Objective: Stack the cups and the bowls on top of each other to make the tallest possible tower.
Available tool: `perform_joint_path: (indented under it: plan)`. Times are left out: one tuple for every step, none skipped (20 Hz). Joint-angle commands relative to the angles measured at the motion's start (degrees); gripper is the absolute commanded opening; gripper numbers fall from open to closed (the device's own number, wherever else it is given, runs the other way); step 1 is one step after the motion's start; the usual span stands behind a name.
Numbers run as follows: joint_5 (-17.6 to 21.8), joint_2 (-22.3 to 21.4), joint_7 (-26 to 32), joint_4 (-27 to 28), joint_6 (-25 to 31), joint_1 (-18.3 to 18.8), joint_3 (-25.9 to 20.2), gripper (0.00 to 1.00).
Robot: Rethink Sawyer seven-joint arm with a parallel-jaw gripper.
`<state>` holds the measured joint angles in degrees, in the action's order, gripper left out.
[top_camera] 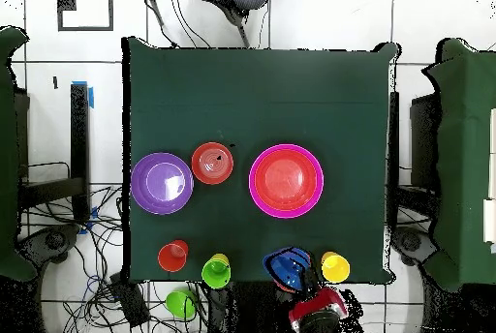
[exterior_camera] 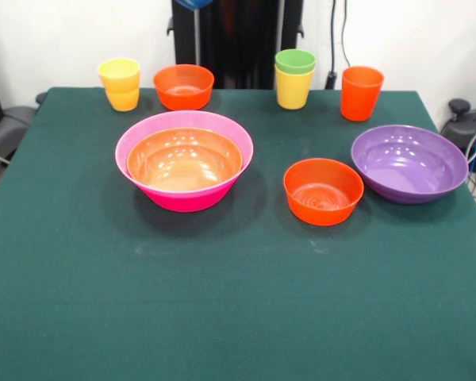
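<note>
Glossy plastic bowls, cups, no readable writing

Green cloth-covered table; office chair at far edge; cables on floor.

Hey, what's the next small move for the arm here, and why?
Probably carry the blue bowl, which seems raised at the arm by the table's edge, over the wide orange bowl nested in the pink bowl. That pair looks like the started stack, and nothing sits in it yet.
</note>
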<state>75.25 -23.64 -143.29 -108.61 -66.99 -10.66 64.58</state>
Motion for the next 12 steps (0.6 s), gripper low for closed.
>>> perform_joint_path:
  plan:
    - [-0.7, 1.5, -1.3, 3.6, 7.6, 2.1, -11.0, 0.0]
    - [-0.7, 1.6, -1.7, 4.0, 7.7, 2.1, -11.2, 0.0]
    - [-0.8, 1.7, -1.8, 4.3, 7.9, 2.2, -11.4, 0.0]
    - [-1.0, 2.0, -1.6, 4.7, 8.4, 2.4, -11.8, 0.0]
    - [-1.0, 2.0, -1.6, 4.9, 8.5, 2.6, -12.0, 0.0]
    - [-1.0, 2.0, -1.5, 5.2, 8.5, 2.9, -12.3, 0.0]
    - [-1.0, 1.9, -1.7, 5.3, 8.5, 3.1, -12.5, 0.0]
    - [-1.5, 1.7, -2.0, 5.6, 8.5, 3.4, -12.8, 0.0]
    - [-1.8, 1.7, -2.5, 5.8, 8.7, 3.5, -13.1, 0.0]
    - [-2.4, 1.8, -3.3, 6.2, 9.3, 3.6, -13.5, 0.0]
    - [-2.6, 1.8, -4.2, 6.6, 9.5, 3.6, -13.6, 0.0]
    - [-2.7, 1.8, -5.2, 7.0, 9.6, 3.5, -13.8, 0.0]
